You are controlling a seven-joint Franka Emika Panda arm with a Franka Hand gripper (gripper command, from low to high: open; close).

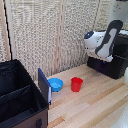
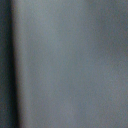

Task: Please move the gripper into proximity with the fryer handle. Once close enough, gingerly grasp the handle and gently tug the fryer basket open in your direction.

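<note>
In the exterior view the boxy black air fryer (image 1: 111, 66) stands at the right edge of the wooden table. The bulky white arm (image 1: 107, 37) bends down over it, and the gripper (image 1: 101, 56) sits right at the fryer's upper front. The fingers are hidden against the black body, so I cannot tell whether they are open or shut. The fryer handle is hidden behind the arm and gripper. I cannot make out the fryer basket apart from the fryer's black body. The wrist view is a blurred grey surface very close to the lens, with nothing recognisable.
A large black divided case (image 1: 20, 97) with a blue panel (image 1: 44, 85) fills the exterior view's lower left. A blue bowl (image 1: 56, 84) and a red cup (image 1: 76, 84) stand mid-table. A woven screen (image 1: 50, 30) closes off the back.
</note>
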